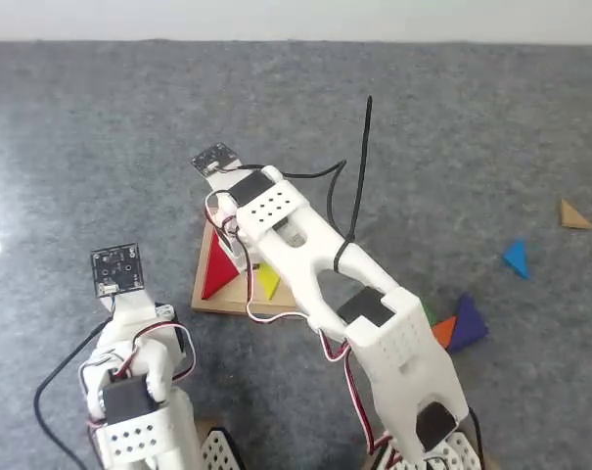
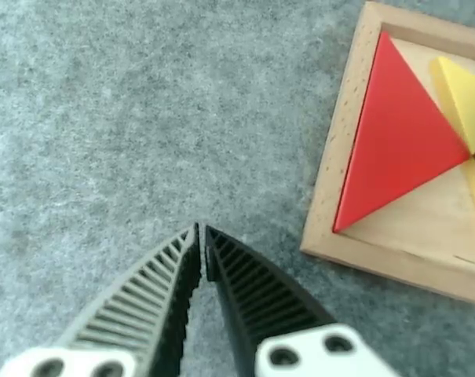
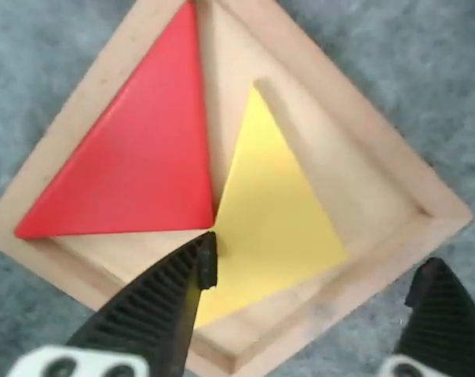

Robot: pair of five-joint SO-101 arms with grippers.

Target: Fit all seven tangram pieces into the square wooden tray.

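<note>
Right gripper (image 3: 316, 275) wide open over yellow triangle (image 3: 268, 204), beside red triangle (image 3: 135, 165) in wooden tray (image 3: 363, 129), left gripper (image 2: 202, 236) closed, empty, above table (image 2: 104, 118)

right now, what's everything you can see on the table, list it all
tray: 1, pale wood, square, mid-table
red triangle: 1, large, in the tray
yellow triangle: 1, large, in the tray beside the red one
blue triangle: 1, small, loose on the carpet, right side
tan triangle: 1, small, loose, beyond the blue one
purple piece, orange piece, green piece: 1 each, clustered beside the right arm
carpet: 1, grey, covers the table
left gripper: shut, over the carpet beside the tray
right gripper: open, over the tray at the yellow triangle
</note>
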